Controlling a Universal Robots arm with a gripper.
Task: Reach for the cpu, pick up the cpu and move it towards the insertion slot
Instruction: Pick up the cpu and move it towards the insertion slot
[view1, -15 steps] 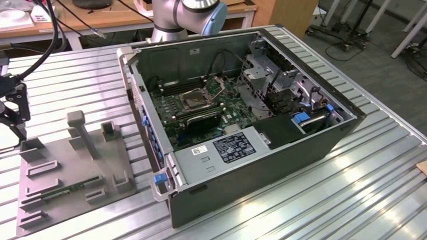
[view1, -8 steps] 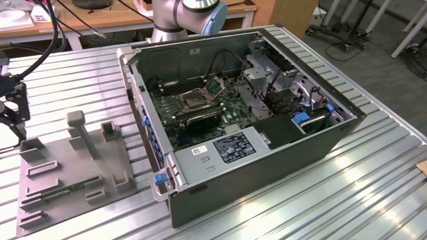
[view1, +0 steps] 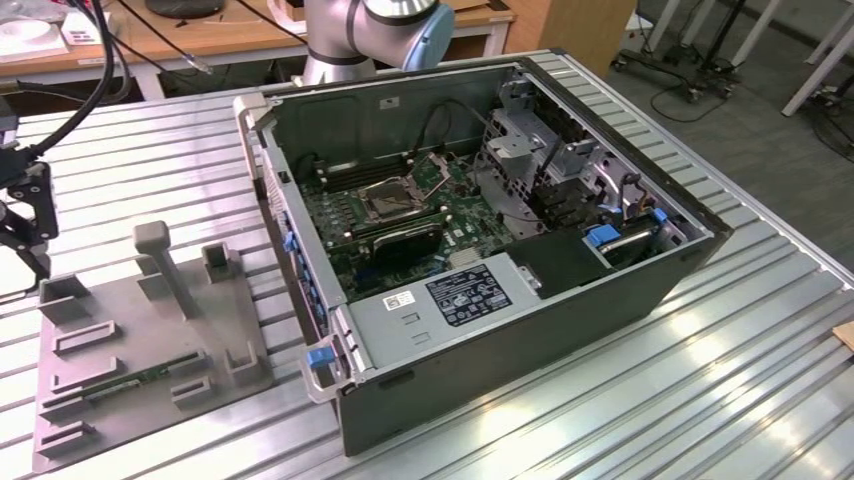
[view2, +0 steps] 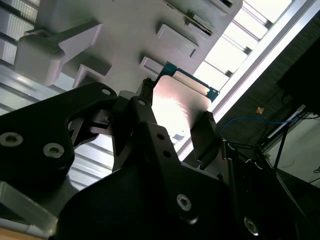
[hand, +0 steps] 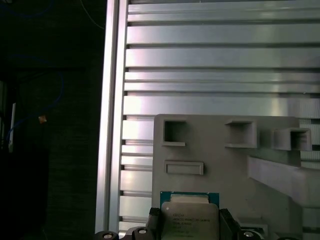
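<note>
The cpu (hand: 189, 216), a flat silvery square with a thin green rim, sits between my gripper's (hand: 189, 227) two black fingers (hand: 153, 224), which press on its opposite edges. The second wrist view shows the same grip: the cpu (view2: 177, 106) shines between the fingers (view2: 205, 135) just over the grey plastic holder (view2: 130, 35). In the exterior view my gripper (view1: 30, 250) hangs at the far left, above the holder's (view1: 147, 340) far corner. The insertion slot (view1: 387, 203), a dark square in a silver frame, lies on the motherboard inside the open computer case (view1: 534, 330), well to the exterior view's right.
The holder has upright posts (view1: 154, 255) and rectangular recesses, and a green memory stick (view1: 134, 380) lies in it. The case walls rise around the motherboard. Everything stands on a ribbed metal table (view1: 747, 380), whose edge (hand: 112, 125) runs close to the holder. Black cables (view1: 100, 70) hang near my arm.
</note>
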